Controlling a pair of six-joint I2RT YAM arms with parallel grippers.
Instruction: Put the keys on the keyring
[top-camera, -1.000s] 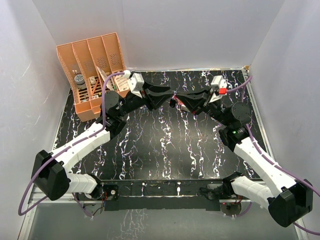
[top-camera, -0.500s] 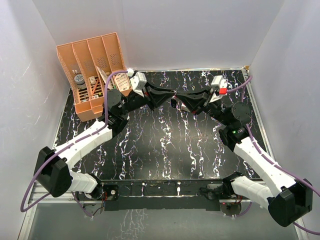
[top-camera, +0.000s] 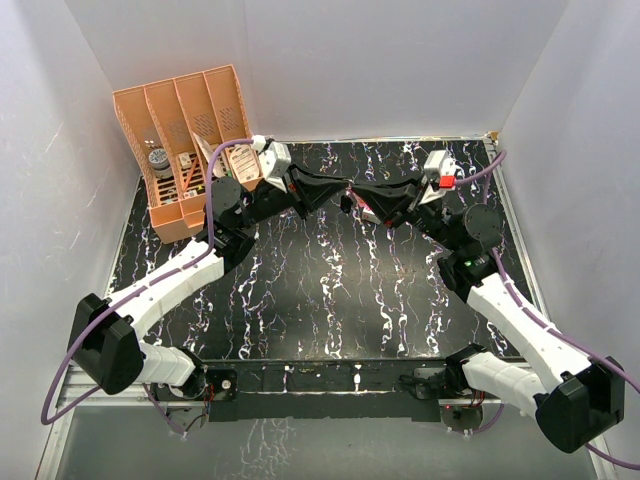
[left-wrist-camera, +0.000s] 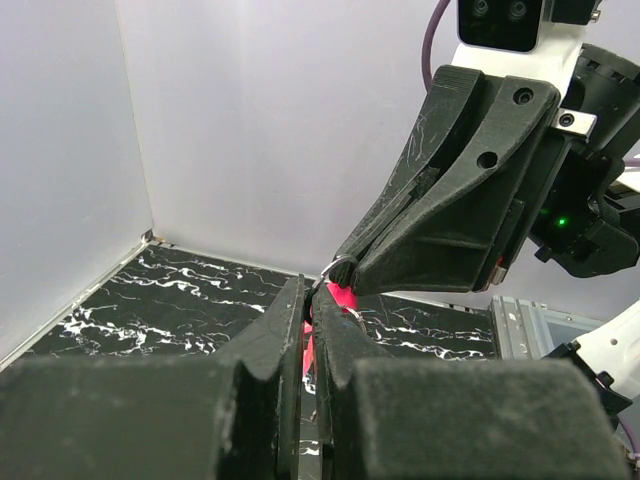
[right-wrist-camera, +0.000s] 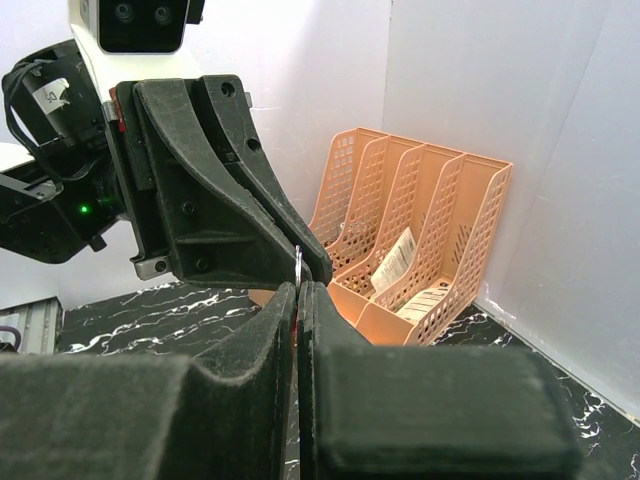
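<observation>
The left claw (left-wrist-camera: 311, 302) is pressed together on the keyring (left-wrist-camera: 343, 297), pinching its metal ring above the bench (top-camera: 330, 290). The right claw (right-wrist-camera: 297, 292) meets it tip to tip (also closed) and nips a thin silvery sliver, probably the keys (right-wrist-camera: 297, 262). The small ring (left-wrist-camera: 338, 268) sits where they meet.

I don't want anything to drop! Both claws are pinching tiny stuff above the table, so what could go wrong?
The left claw grips the metal ring only at its fingertips, so a tug might pull it free. The metal piece in the right claw barely pokes out and could slip down to the table. The claw tips are very close and might bump.
</observation>
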